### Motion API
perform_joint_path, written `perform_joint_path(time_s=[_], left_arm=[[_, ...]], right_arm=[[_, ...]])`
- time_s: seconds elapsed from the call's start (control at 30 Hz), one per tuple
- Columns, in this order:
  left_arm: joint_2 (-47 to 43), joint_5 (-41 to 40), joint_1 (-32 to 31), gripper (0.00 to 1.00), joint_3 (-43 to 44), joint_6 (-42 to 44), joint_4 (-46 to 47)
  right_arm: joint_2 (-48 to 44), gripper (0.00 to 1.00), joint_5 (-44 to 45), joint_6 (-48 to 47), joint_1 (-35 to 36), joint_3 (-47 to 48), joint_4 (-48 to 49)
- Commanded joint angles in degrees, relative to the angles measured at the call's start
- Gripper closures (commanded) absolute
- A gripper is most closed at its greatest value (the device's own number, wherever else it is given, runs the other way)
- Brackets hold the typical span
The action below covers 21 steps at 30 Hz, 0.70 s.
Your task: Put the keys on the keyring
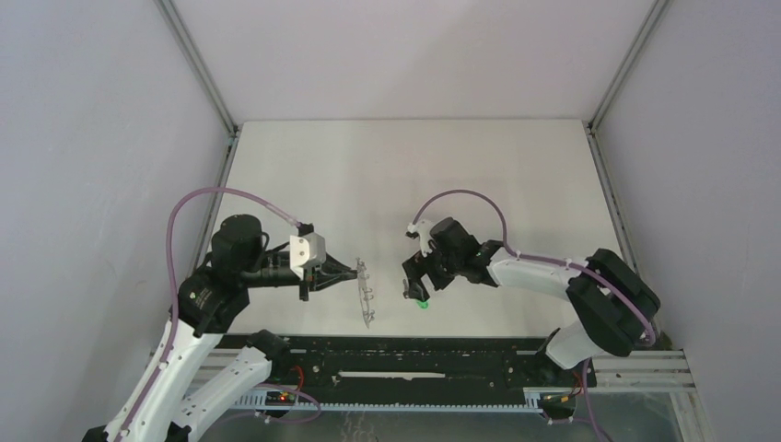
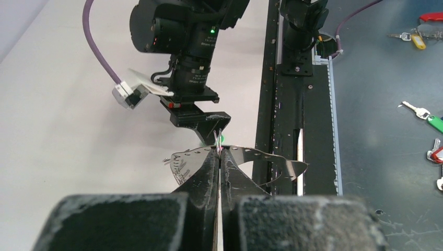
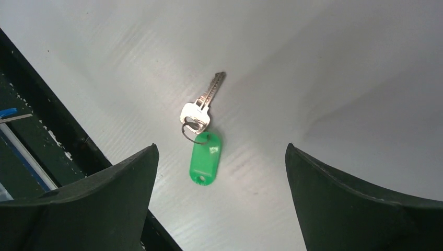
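Note:
My left gripper (image 1: 348,273) is shut on the rim of the keyring (image 1: 367,295), a thin grey metal band with small holes and wire loops, and holds it on edge above the table. In the left wrist view the band (image 2: 261,155) spreads to both sides of my closed fingertips (image 2: 220,150). The green key (image 3: 205,157), a silver key on a small split ring with a green plastic tag, lies flat on the white table. My right gripper (image 3: 220,146) is open and empty just above it; the tag also shows in the top view (image 1: 422,305). The blue key is out of view.
The black rail (image 1: 414,354) runs along the table's near edge, close to the green key. In the left wrist view, spare keys with green (image 2: 434,123), red (image 2: 436,154) and yellow (image 2: 416,40) tags lie on the dark surface beyond the rail. White walls enclose the table.

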Motion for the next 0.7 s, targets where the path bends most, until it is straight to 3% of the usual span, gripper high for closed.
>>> perform_joint_path(time_s=[0.0,0.1,0.2,0.27,0.33,0.37,0.4,0.5,0.67], left_arm=[[-0.74,0.98,0.28,1.0,2.82,-1.27,2.61],[-0.9,0.75,0.28,1.0,3.16,-1.89,2.55],[-1.13,1.21,0.28,1.0,3.27,-2.22,2.44],[-1.17,1.77,0.28,1.0,3.31,-2.34,2.29],[-1.18,1.87,0.28,1.0,3.35,-2.34,2.1],[-1.28,1.89,0.28,1.0,3.31,-2.34,2.01],[-1.29,2.04,0.28,1.0,3.32,-2.34,1.8],[-1.18,2.86,0.28,1.0,3.0,-2.83,1.74],[-1.23,3.14,0.28,1.0,2.92,-2.6,0.71]], right_arm=[[-8.03,0.0,8.57,0.34,1.51,0.56,-2.33],[-15.27,0.0,16.53,0.48,4.89,1.13,-3.19],[-24.5,0.0,25.35,4.6,7.54,-4.52,4.58],[-26.07,0.01,22.25,10.76,5.54,-9.22,7.37],[-22.61,0.21,12.2,10.39,2.34,-9.42,8.75],[-21.72,0.33,12.59,9.69,2.7,-8.85,7.72],[-21.98,0.38,16.39,8.52,4.64,-9.27,8.15],[-21.71,0.34,25.96,6.4,8.69,-9.8,9.91],[-12.95,0.46,22.0,9.56,9.19,-10.14,12.19]])
